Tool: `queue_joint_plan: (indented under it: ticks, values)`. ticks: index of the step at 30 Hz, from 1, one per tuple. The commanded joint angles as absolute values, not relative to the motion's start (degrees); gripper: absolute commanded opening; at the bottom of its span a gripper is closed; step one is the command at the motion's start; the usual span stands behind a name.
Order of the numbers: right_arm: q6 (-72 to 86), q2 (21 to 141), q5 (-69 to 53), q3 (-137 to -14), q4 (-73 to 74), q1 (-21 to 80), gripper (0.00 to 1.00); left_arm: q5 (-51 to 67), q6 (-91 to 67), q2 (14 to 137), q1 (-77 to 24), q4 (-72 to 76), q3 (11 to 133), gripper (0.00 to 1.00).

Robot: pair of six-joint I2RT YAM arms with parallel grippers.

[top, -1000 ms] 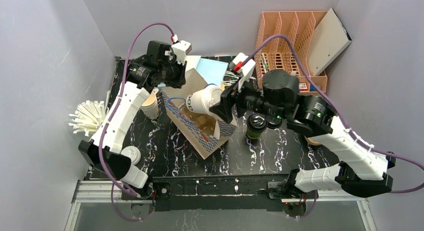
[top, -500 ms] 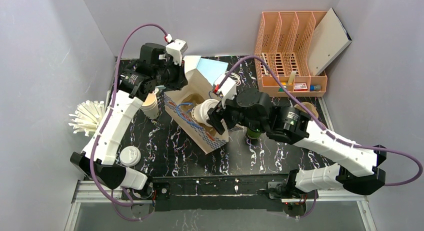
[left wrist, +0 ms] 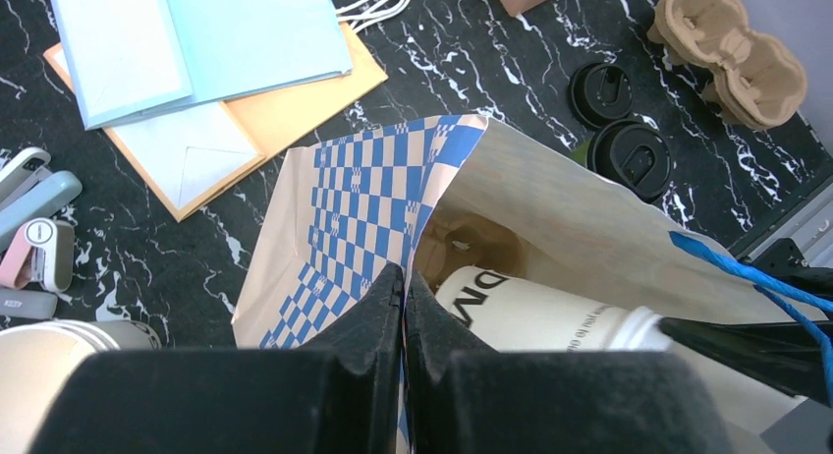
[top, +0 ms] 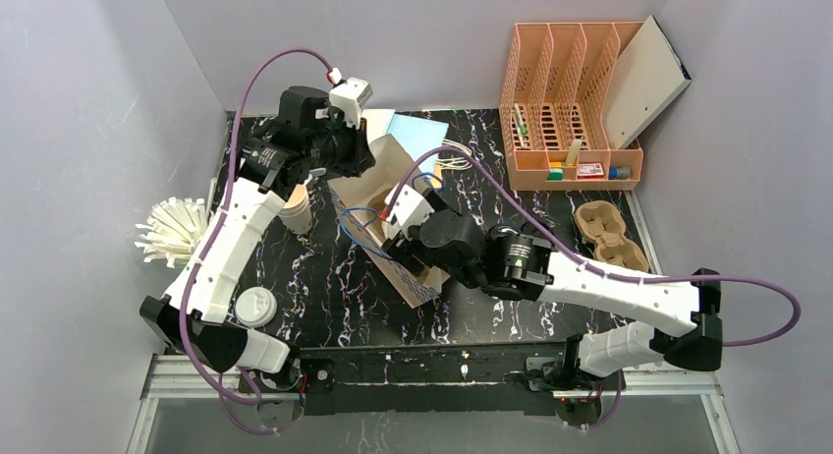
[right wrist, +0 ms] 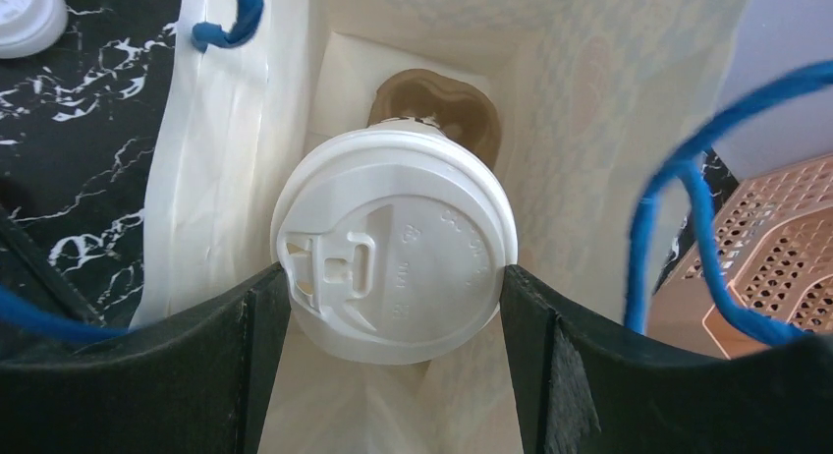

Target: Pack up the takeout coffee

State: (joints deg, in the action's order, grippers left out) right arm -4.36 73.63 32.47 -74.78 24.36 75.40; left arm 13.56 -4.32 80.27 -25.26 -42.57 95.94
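Note:
My left gripper (left wrist: pixel 405 272) is shut on the rim of the blue-checked paper bag (left wrist: pixel 354 198), holding its mouth apart near the table's back left (top: pixel 378 184). My right gripper (right wrist: pixel 393 277) reaches down into the bag, shut on a white lidded cup (right wrist: pixel 393 243) by its lid. The cup hangs over a brown cup carrier (right wrist: pixel 432 105) on the bag's floor, and its printed side (left wrist: pixel 550 312) shows in the left wrist view. The dark green takeout coffee (left wrist: pixel 629 159), black-lidded, stands on the table beyond the bag. In the top view my right arm hides it.
Stacked cream cups (top: pixel 295 210) stand left of the bag, with a straw holder (top: pixel 172 228) further left and a loose white lid (top: pixel 255 305) near the front. Envelopes (left wrist: pixel 196 51) lie behind the bag. An orange file rack (top: pixel 570 90) and a cardboard carrier (top: pixel 611 233) sit right.
My right arm swung left and carried the white lidded cup down into the bag, covering the green cup in the top view. My left gripper kept hold of the bag's rim.

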Motion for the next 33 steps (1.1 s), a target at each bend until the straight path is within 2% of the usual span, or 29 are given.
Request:
queue_joint_plan:
  ticks: [1,6,11,17,21,27,33]
  values:
    - [-7.54,75.59,34.85,-75.57,18.50,75.10,0.35,16.28,-3.87,77.73,-25.40,-39.28,95.53,0.00]
    - [-5.70,79.19,28.99,-79.08,22.84,70.62,0.35,17.52,-2.84,77.58,-25.40,-36.93,94.63,0.00]
    - [-3.55,79.50,25.05,-77.00,22.09,67.38,0.31,19.97,-2.74,78.29,-25.40,-31.05,93.82,0.00]
    - [2.12,78.62,22.58,-79.02,28.36,64.12,0.28,21.19,-3.91,82.37,-25.40,-29.51,99.24,0.00]
    - [6.81,76.92,21.95,-79.81,34.94,63.45,0.30,19.86,-4.77,79.18,-26.25,-26.01,92.69,0.00]
    - [11.36,70.72,23.91,-73.59,34.98,63.46,0.32,16.36,-7.54,72.68,-29.60,-23.15,81.37,0.00]
    - [9.87,72.95,24.46,-73.77,37.29,63.46,0.32,13.42,-10.78,69.08,-31.37,-21.80,79.26,0.00]
